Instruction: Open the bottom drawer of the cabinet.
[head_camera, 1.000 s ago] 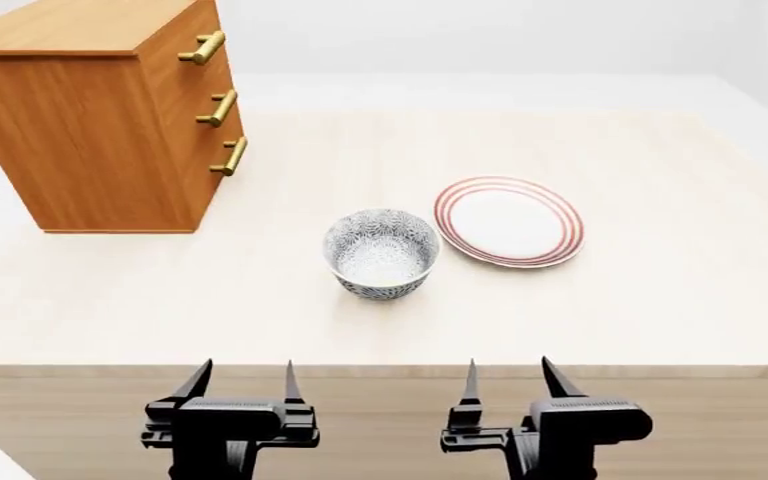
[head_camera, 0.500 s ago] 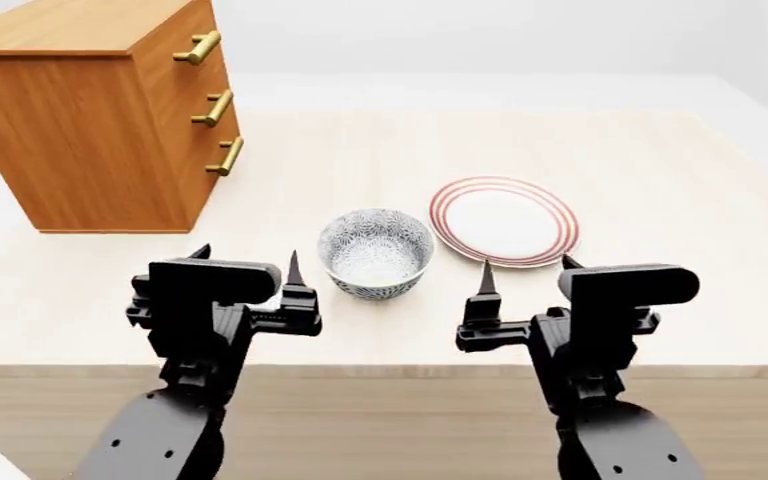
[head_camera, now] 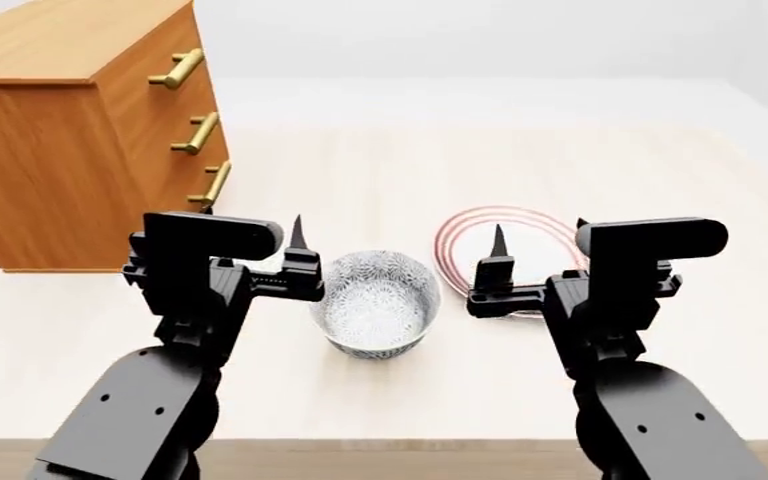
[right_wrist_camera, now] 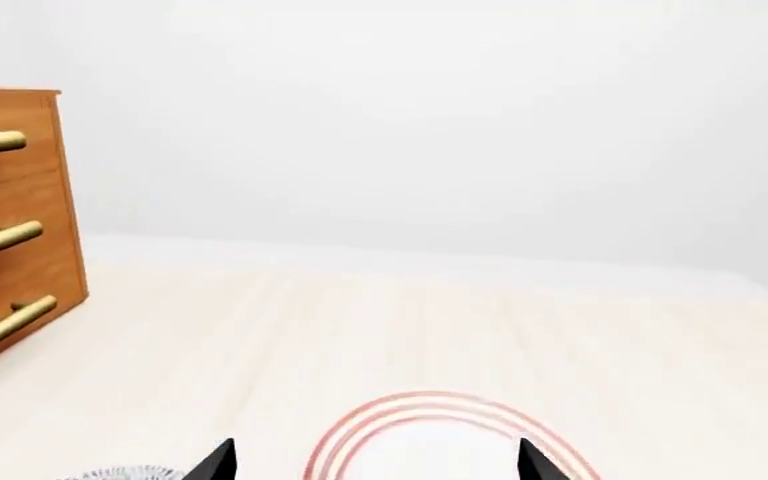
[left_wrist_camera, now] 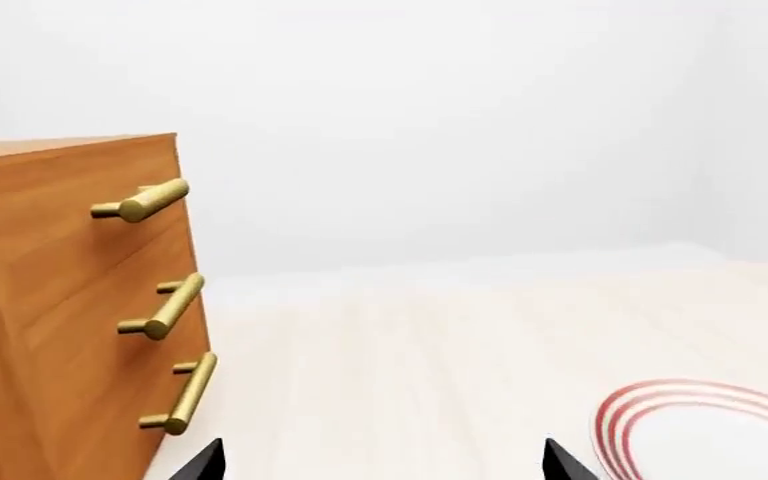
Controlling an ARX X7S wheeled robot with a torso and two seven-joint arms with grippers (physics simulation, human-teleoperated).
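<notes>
Nearest the head camera, the two black arms are raised over the pale wood bench (head_camera: 398,400), each with its tool held upright. The left tool (head_camera: 251,232) is seen with its fingertips spread apart and nothing between them, and the right tool (head_camera: 540,238) is likewise parted and empty. Between the two arms, a patterned grey-and-white bowl (head_camera: 376,302) is set on the bench. Just beyond the right tool, a white plate with red rings (head_camera: 491,235) is partly hidden by that arm. Farther back, at the left of the head view, the cabinet (head_camera: 51,150) is placed on the bench, well apart from both tools. Its three drawers are all seen closed, each fronted by a brass bar handle. The bottom drawer (head_camera: 195,205) is found lowest in the stack, flush with the cabinet face, and its handle (left_wrist_camera: 187,394) is untouched.
</notes>
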